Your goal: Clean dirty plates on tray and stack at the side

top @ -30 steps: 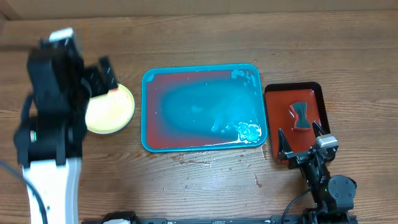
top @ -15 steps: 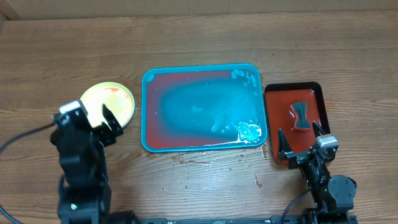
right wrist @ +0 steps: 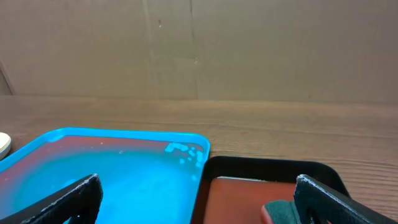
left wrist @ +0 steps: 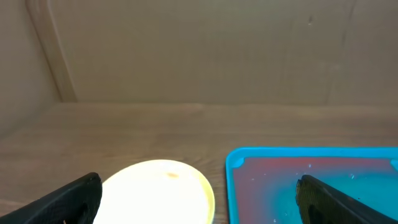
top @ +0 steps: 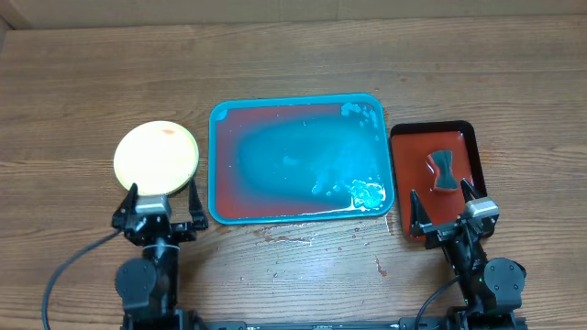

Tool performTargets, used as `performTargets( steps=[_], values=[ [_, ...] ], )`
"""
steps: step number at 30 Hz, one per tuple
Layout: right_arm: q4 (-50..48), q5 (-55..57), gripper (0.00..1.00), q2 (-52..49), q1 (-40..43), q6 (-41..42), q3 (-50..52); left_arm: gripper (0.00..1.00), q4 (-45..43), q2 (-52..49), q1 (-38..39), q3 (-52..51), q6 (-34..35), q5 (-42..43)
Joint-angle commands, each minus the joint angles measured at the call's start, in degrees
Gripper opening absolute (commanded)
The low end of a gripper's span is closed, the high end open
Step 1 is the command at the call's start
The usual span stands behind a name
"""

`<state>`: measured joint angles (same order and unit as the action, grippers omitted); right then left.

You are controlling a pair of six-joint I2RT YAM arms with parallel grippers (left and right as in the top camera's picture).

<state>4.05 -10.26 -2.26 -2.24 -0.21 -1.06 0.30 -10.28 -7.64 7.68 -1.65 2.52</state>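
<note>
Plates (top: 156,158) just beside tray (top: 213,165) rim

Yellow plate (top: 156,158) beside teal tray (top: 275,160)

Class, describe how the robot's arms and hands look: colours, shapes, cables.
The left arm and right arm are black with round joint housings. The left hand and right hand each have two dark tapered fingers ending in points. A pale grey block sits on the right wrist. A thin black cable loops from each arm.
</note>
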Motion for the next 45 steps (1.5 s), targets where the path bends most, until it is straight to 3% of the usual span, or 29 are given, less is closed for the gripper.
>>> performTargets(
  steps=[1, 9, 45],
  values=[
    [-0.35, -0.11, 1.00, -0.02, 0.35, -0.04, 0.61, 1.00, -0.52, 4.98, -1.03, -3.17, -5.55, 2.03],
    [-0.35, -0.11, 1.00, -0.02, 0.35, -0.04, 0.61, 1.00, 3.87, 10.14, -1.31, -7.48, -9.73, 1.79],
    [-0.35, -0.11, 1.00, -0.02, 0.35, -0.04, 0.61, 1.00, 3.80, 10.01, -1.40, -7.43, -9.70, 1.55]
  ],
)
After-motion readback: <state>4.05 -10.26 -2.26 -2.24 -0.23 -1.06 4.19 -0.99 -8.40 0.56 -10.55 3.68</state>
